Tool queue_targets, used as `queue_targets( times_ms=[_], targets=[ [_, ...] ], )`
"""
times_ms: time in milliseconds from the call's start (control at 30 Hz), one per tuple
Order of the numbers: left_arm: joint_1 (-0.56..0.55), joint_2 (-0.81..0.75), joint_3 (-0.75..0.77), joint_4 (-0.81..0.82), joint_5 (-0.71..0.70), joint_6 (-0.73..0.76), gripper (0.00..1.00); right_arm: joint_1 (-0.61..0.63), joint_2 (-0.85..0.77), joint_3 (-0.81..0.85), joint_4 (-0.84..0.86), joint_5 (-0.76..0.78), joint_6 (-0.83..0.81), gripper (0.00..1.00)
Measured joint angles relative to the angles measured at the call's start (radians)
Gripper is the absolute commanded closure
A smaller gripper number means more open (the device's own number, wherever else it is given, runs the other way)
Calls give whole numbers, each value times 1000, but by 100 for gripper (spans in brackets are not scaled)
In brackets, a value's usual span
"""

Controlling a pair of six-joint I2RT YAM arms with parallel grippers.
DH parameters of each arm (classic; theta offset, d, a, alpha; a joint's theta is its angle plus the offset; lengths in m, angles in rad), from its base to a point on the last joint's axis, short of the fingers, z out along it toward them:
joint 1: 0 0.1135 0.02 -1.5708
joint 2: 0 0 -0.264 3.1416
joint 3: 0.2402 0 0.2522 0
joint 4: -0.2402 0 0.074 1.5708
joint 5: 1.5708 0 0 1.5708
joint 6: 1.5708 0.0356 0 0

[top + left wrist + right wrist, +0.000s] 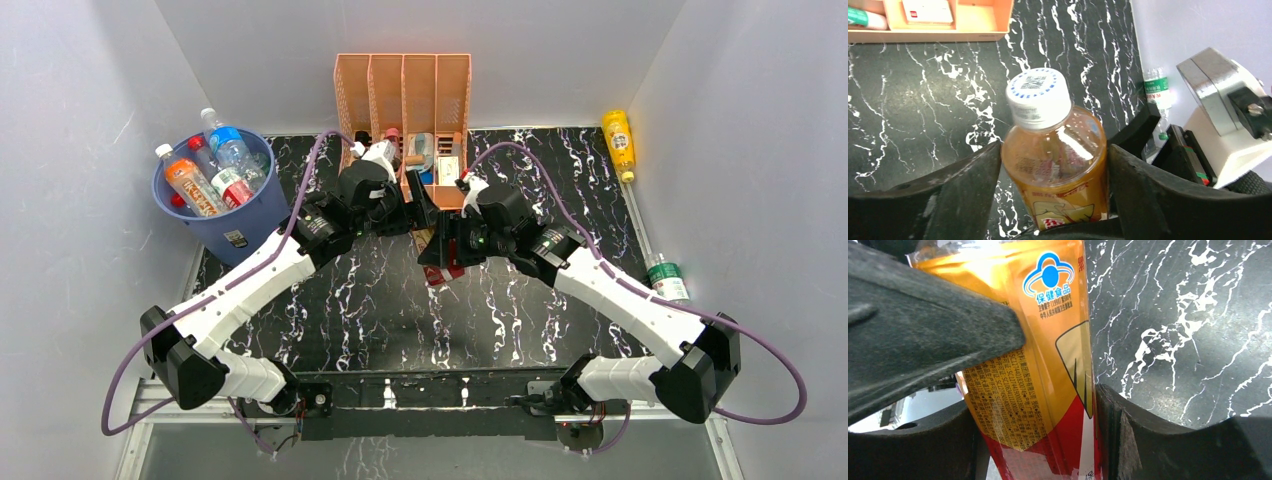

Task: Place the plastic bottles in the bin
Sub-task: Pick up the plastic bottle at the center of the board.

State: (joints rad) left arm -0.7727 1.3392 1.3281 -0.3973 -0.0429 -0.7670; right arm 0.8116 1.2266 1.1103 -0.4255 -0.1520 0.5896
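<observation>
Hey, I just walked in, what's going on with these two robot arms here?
It looks like a handover: the left gripper clasps the shoulder of a white-capped amber drink bottle, and the right gripper holds its orange-and-red label. The blue bin at the far left already holds several bottles. A yellow bottle and a green-labelled bottle sit by the right wall.

The bottle (pixel 1055 165) is amber-orange, the bin (pixel 215 228) blue, the table (pixel 380 300) white-veined black.
</observation>
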Motion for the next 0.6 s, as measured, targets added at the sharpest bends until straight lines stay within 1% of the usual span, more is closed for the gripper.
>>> queue_targets(
  times_ms=[100, 167, 367, 433, 533, 600],
  targets=[
    [-3, 0, 0, 12, 5, 1, 48, 0, 4, 0, 16, -20, 19, 50],
    [-4, 1, 0, 8, 0, 6, 54, 0, 7, 0, 18, -27, 26, 47],
    [-8, 5, 27, -26, -14, 21, 55, 0, 7, 0, 27, -42, 35, 17],
    [-8, 16, 69, -67, -21, 40, 56, 1, 1, 0, 40, -48, 38, 3],
    [19, 35, 151, -122, -19, 81, 56, 3, -31, 0, 44, -61, 39, 2],
    [63, 40, 206, -156, 3, 111, 56, 7, -61, 0, 39, -66, 39, 2]
  ],
)
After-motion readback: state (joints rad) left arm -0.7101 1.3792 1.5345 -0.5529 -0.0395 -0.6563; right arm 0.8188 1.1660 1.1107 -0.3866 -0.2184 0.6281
